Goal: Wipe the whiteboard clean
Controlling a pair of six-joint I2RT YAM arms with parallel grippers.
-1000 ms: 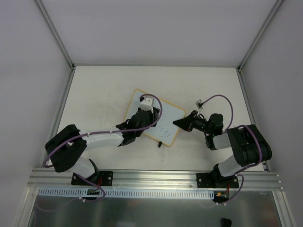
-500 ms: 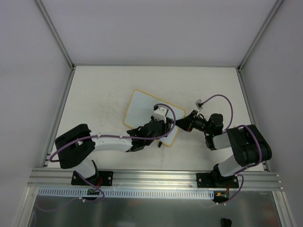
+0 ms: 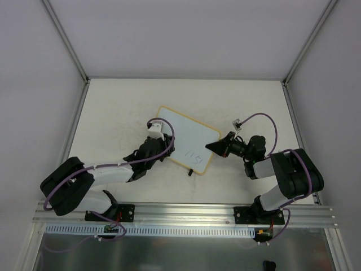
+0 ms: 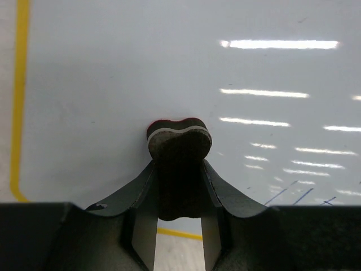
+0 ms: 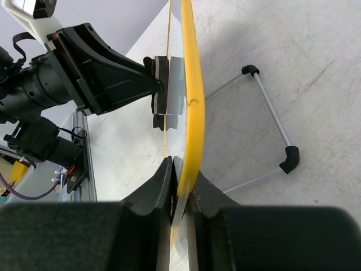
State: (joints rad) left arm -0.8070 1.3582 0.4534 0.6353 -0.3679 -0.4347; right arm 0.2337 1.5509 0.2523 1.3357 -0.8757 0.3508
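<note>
The whiteboard (image 3: 189,138) lies tilted on the table, white with a yellow frame (image 5: 190,84), and dark handwritten marks (image 3: 193,157) show near its front edge. My left gripper (image 3: 167,148) is shut on a small black eraser (image 4: 179,141), which presses flat on the board's left part, clear of the marks (image 4: 299,195). My right gripper (image 5: 180,167) is shut on the board's right edge, its jaws pinching the frame. In the right wrist view the eraser (image 5: 161,93) sits against the board face, with the left gripper (image 5: 113,79) behind it.
A thin wire stand with black ends (image 5: 271,124) sits on the table under the tilted board. A small black clip foot (image 3: 190,172) sticks out at the board's front edge. Enclosure walls and metal rails surround the table (image 3: 113,113).
My left gripper swept the eraser from the board's top middle to its front right corner, then back to the left part. The marks still show. The right arm has not moved.
</note>
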